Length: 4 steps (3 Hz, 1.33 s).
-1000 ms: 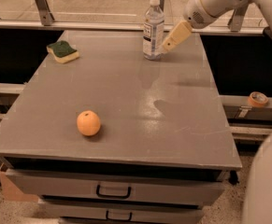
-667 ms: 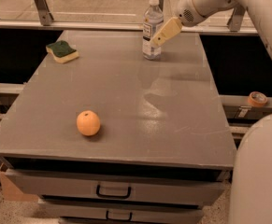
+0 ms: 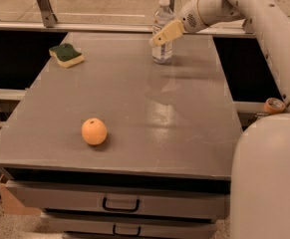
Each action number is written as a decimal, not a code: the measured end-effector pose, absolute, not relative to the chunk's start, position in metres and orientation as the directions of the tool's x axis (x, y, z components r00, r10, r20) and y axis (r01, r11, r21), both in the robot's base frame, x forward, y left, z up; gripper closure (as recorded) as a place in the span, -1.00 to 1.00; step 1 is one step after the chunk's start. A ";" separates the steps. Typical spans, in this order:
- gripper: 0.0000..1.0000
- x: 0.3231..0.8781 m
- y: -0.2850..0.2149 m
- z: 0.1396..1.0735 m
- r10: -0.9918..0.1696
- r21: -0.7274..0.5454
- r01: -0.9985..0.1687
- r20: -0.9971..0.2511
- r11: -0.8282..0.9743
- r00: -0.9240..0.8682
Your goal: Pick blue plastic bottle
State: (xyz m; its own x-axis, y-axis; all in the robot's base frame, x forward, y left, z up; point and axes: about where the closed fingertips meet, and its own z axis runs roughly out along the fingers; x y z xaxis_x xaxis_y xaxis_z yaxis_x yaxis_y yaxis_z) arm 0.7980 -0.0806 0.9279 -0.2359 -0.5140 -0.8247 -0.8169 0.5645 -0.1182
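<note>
The gripper point(image 3: 160, 36) sat at the far end of the table, level with the middle of the blue plastic bottle point(image 3: 163, 53) and overlapping its label band in the camera view. Whether it was apart or clamped on the bottle could not be told from this angle. A second before, it had hung just to the right of the bottle; since then it had slid leftward across the bottle's body, while the bottle itself had stayed upright in the same place. That suggested the reach was finished and the grasp was the step in hand, with the lift not yet begun. The white arm point(image 3: 244, 6) came in from the upper right, and the robot's pale body point(image 3: 266, 178) filled the lower right corner.

The grey table point(image 3: 184, 123) was smooth and slightly glossy. An orange point(image 3: 94, 131) lay near its front left, well apart from the bottle, and a green and yellow sponge point(image 3: 66, 55) rested at the far left. Under the top were drawers point(image 3: 120, 204) with dark handles. Metal posts point(image 3: 42, 4) and a pale floor lay beyond.
</note>
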 end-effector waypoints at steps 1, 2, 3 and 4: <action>-0.63 0.796 -0.067 0.924 -0.459 -0.038 -0.843 -0.852 0.536 -0.253; -0.19 0.787 -0.056 0.929 -0.435 -0.009 -0.871 -0.869 0.492 -0.237; 0.30 0.771 -0.043 0.943 -0.409 -0.001 -0.906 -0.893 0.423 -0.190; 0.74 0.725 -0.008 0.971 -0.378 -0.013 -0.967 -0.922 0.255 -0.087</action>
State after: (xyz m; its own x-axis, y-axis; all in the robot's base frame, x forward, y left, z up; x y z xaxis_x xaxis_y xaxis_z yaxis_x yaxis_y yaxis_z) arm 0.7249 -0.0075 0.9712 -0.0872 -0.3782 -0.9216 -0.9668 0.2552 -0.0132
